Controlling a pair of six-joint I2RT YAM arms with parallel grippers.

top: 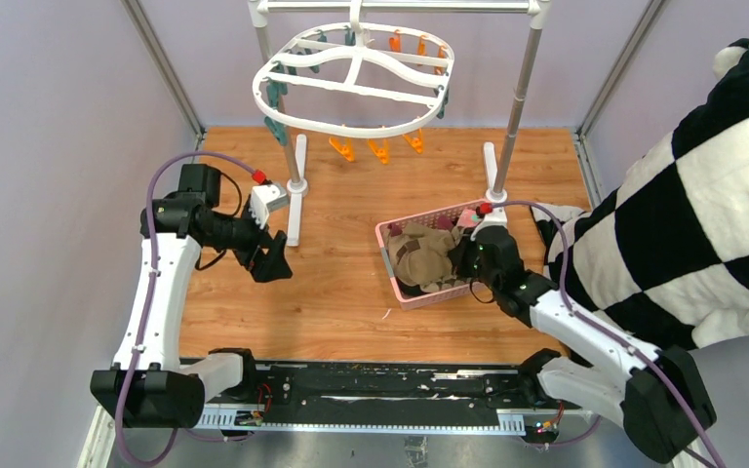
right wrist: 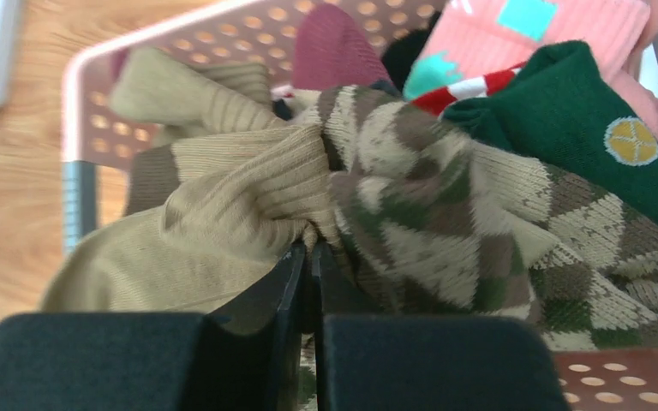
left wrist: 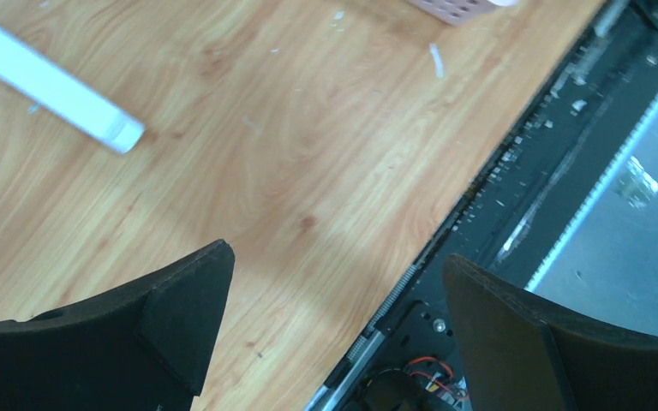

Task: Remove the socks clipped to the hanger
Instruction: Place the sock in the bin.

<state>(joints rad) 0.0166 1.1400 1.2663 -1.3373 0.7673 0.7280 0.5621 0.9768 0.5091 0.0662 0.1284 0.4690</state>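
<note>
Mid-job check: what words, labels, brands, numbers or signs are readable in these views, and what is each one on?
Readable words or numbers: none in any view.
Green sock: a round yellow emblem with crossed lines inside, a sign without letters.
Pink sock: teal squares, a pattern only.
Pink basket: no print visible.

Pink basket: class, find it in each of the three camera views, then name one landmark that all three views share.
Top external: the pink basket stands right of centre, near the front.
Left wrist: only a corner of it shows, at the top edge.
Right wrist: it fills the picture, its rim at the left, socks heaped inside.
Shared landmark: the wooden table top.
</note>
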